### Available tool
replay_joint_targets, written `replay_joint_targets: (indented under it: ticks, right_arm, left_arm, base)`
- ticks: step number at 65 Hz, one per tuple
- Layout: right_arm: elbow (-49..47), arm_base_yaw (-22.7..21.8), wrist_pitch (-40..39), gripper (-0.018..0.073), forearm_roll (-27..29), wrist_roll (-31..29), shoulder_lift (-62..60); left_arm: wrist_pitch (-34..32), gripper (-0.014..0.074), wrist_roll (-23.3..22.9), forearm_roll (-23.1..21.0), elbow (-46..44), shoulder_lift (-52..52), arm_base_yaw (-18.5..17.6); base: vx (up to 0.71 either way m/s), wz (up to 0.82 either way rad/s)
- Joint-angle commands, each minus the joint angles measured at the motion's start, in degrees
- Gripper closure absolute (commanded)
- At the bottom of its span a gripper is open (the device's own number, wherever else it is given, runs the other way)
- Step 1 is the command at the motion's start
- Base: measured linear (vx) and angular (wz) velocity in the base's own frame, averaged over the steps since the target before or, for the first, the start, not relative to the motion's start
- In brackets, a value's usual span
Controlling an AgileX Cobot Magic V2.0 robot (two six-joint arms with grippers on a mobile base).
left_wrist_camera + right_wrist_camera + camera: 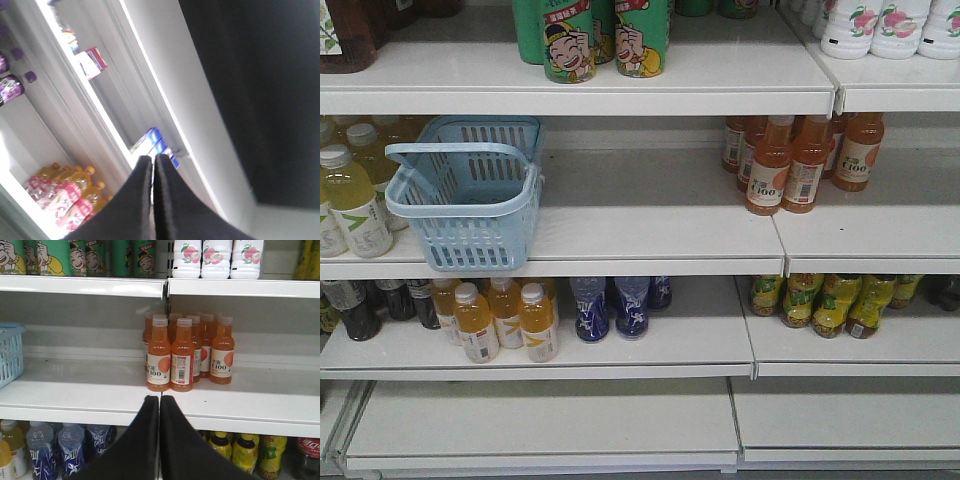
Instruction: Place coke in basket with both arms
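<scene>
Light blue plastic, the basket [485,240] stands on the middle shelf [650,215] at its left end, near the front edge, one loop handle raised off the rim. It is well apart from the orange bottles [790,165] grouped at the right. Both claws are clenched on nothing. The left claw [153,162] points at another set of shelves, and the right claw [159,402] faces the orange bottles from before the shelf's front edge. A dark bottle with a red label [306,457] stands on the shelf below, at the right.
</scene>
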Motion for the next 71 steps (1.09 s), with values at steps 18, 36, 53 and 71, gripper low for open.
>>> replay_joint_targets:
  ticks: [18,36,53,71]
  right_arm:
    - [0.8,-0.1,-4.0,0.0564,-0.6,-0.2,-0.8]
    - [0.8,-0.1,-4.0,0.0564,-0.6,-0.2,-0.8]
    - [0.8,-0.1,-4.0,0.0564,-0.6,-0.2,-0.8]
    - [0.8,-0.1,-4.0,0.0564,-0.6,-0.2,-0.8]
  left_arm:
    - [5.5,0.0578,-1.1,4.3,-9.3,24.5,-0.4]
    - [5.3,0.0288,-11.5,6.6,-9.3,41.2,-0.4]
    - [-9.0,0.0106,-28.0,12.9,-9.4,58.5,-0.4]
    - [-27.7,0.0106,-35.4,10.6,-11.1,78.7,-0.4]
  base:
    - [0.0,0.0]
    - [0.0,0.0]
    - [0.0,0.0]
    - [0.0,0.0]
